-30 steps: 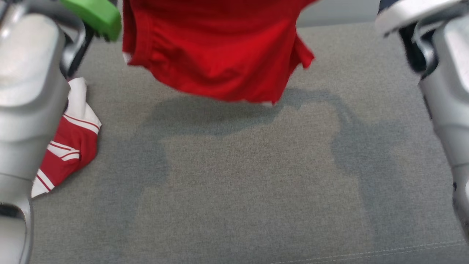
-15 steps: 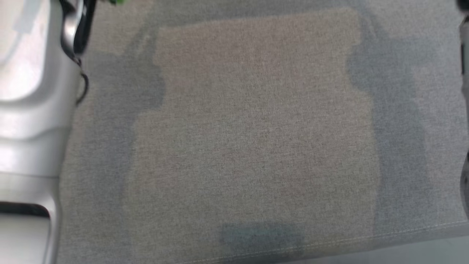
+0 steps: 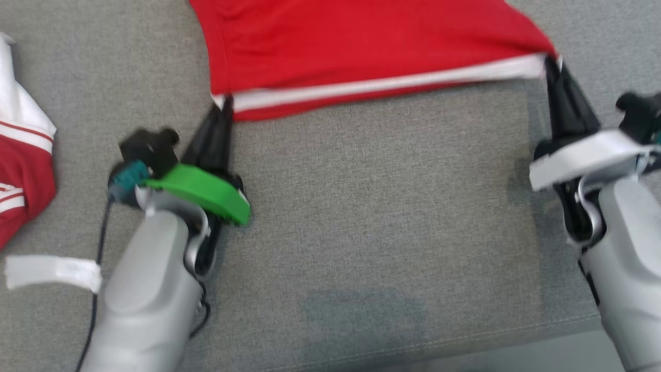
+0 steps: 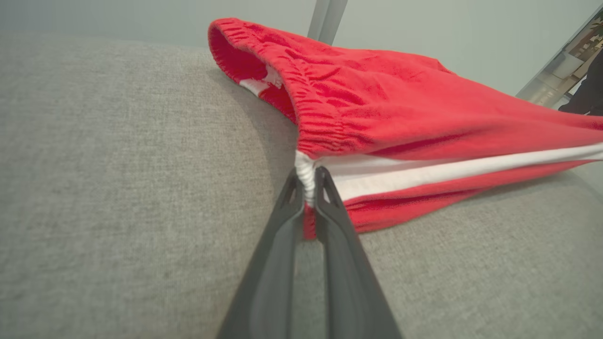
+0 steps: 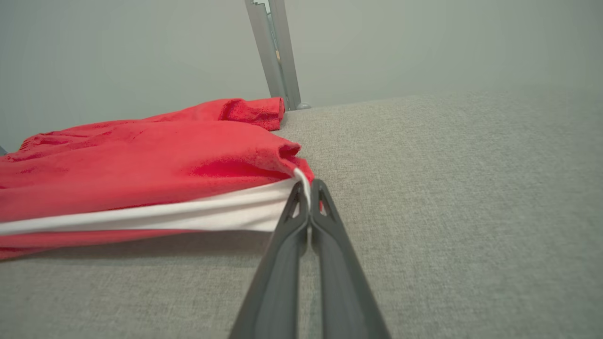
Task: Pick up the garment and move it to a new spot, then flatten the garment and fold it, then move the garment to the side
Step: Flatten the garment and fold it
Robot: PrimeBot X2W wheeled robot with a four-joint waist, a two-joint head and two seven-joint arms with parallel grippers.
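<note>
The left gripper (image 4: 308, 178) clamps its 2 dark fingers on the waistband corner of the red fabric shorts with a white side stripe (image 3: 361, 46); the right gripper (image 5: 306, 186) clamps the stripe's hem corner. The stripe runs taut between them, and the shorts lie toward the far edge of the grey woven surface (image 3: 372, 217). Flattening appears underway; the next move likely calls for lowering that edge, releasing, then folding.

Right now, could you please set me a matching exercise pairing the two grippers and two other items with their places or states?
Things: 1 left gripper; 2 right gripper; 3 striped red-and-white garment; 4 white tape strip.
States: A lies crumpled at the head view's left edge; B shut on the waistband corner of the red shorts; C shut on their hem corner; D lies beside the left forearm.
Pairs: 1-B; 2-C; 3-A; 4-D.
</note>
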